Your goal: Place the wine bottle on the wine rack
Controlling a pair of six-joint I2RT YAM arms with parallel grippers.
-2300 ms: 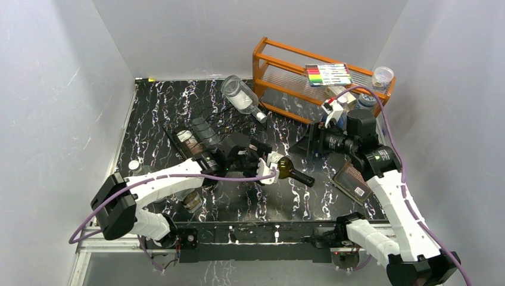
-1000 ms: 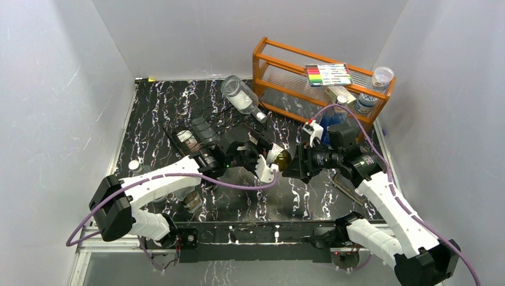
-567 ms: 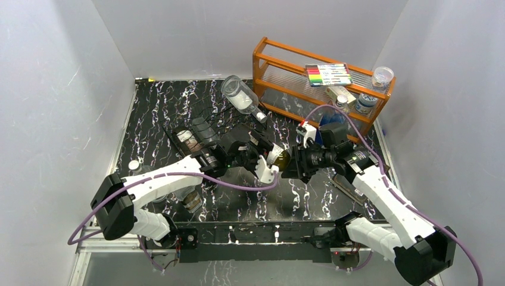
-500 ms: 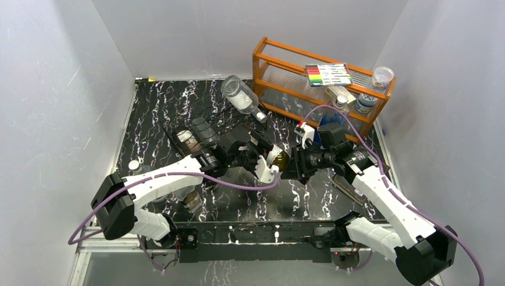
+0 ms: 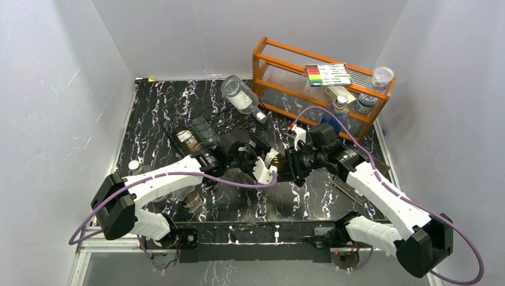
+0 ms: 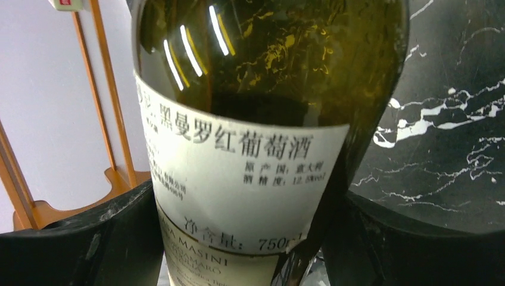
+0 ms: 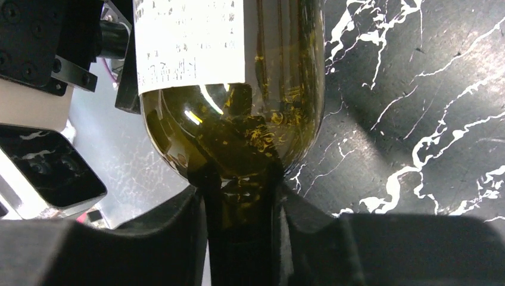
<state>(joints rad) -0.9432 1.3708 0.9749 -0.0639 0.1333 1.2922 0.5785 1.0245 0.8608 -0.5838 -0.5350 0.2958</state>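
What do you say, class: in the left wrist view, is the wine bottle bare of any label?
No, a white label with printed text wraps around the wine bottle.

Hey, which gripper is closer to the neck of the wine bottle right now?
Right. The right gripper clamps the wine bottle at its neck; the left gripper grips the labelled body instead.

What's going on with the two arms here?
Looks like a mid-air handover. The left gripper holds the wine bottle by its labelled body, and the right gripper is closed around the neck. Both grip the bottle at once, above the table.
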